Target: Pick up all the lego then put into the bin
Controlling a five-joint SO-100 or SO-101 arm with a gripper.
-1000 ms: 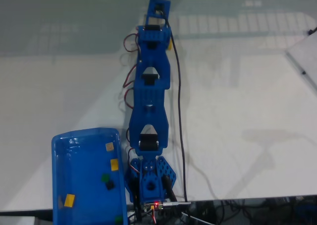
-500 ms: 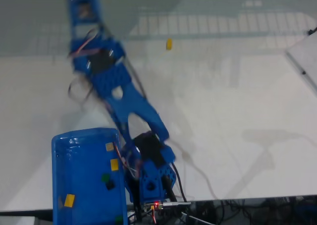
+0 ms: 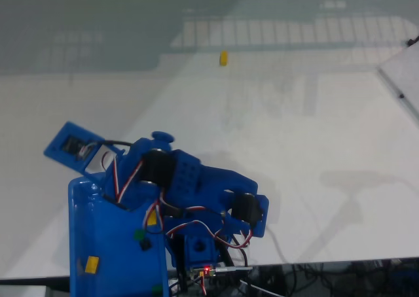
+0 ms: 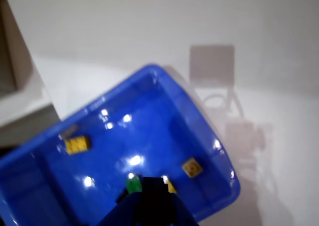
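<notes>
- One yellow lego (image 3: 223, 57) sits alone on your white table (image 3: 314, 133) in the fixed view, far from the bin (image 3: 111, 258), nothing around it.
- Fixed view: your blue arm (image 3: 190, 186) is folded over the bin's upper right corner and covers part of its inside. Square head (image 3: 73, 145) hangs above the bin's top left corner. Red and white wires loop across the joints; a black cable (image 3: 281, 252) trails off the base.
- Bricks you can count in the bin here: two yellow (image 3: 91, 265), two green (image 3: 138, 235), one black (image 3: 144, 245).
- Wrist view: bin (image 4: 30, 186) tilted across the frame. Two yellow bricks clear, (image 4: 77, 145) and (image 4: 192, 168); one green (image 4: 132, 184); a yellow sliver (image 4: 170, 187) beside the dark gripper (image 4: 152, 198) tip.
- Gripper state: nearly closed, dark tip at the bottom edge.
</notes>
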